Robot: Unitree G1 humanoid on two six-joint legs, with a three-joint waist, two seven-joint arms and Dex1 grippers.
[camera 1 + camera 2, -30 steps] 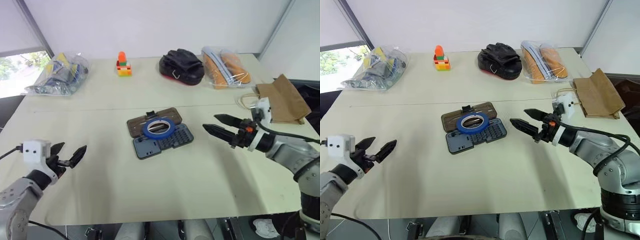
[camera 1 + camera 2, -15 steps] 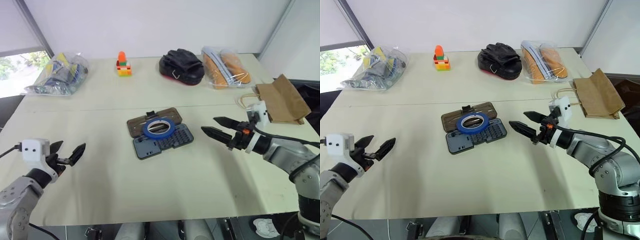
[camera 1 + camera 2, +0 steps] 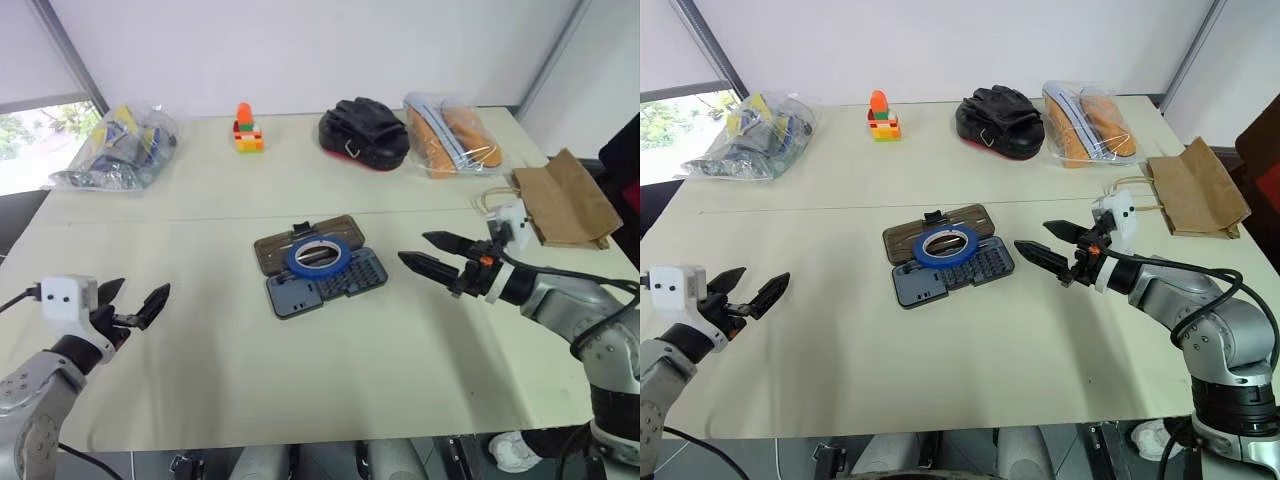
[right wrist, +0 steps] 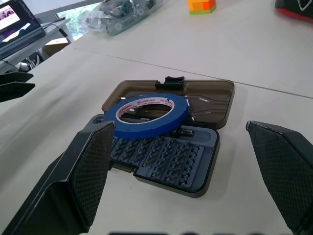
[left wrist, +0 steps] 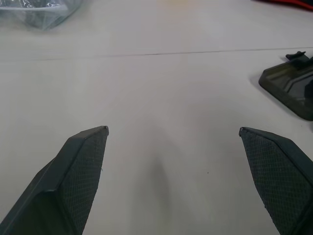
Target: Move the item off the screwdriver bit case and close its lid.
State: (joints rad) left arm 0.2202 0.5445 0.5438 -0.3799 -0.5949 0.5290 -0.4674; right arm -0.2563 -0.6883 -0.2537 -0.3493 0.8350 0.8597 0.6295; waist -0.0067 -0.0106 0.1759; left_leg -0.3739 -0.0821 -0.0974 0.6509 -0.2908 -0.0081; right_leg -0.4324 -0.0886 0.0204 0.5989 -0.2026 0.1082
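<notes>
arms: ours are silver-grey with black cables | wrists: white camera boxes | left gripper (image 3: 140, 304), right gripper (image 3: 433, 253): black tapered fingers, cross-hatched pads (image 4: 93, 166)

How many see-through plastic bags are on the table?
2. One plastic bag sits at the far left corner of the table. The other plastic bag sits at the far right, beside the black pouch. None seems hidden.
</notes>
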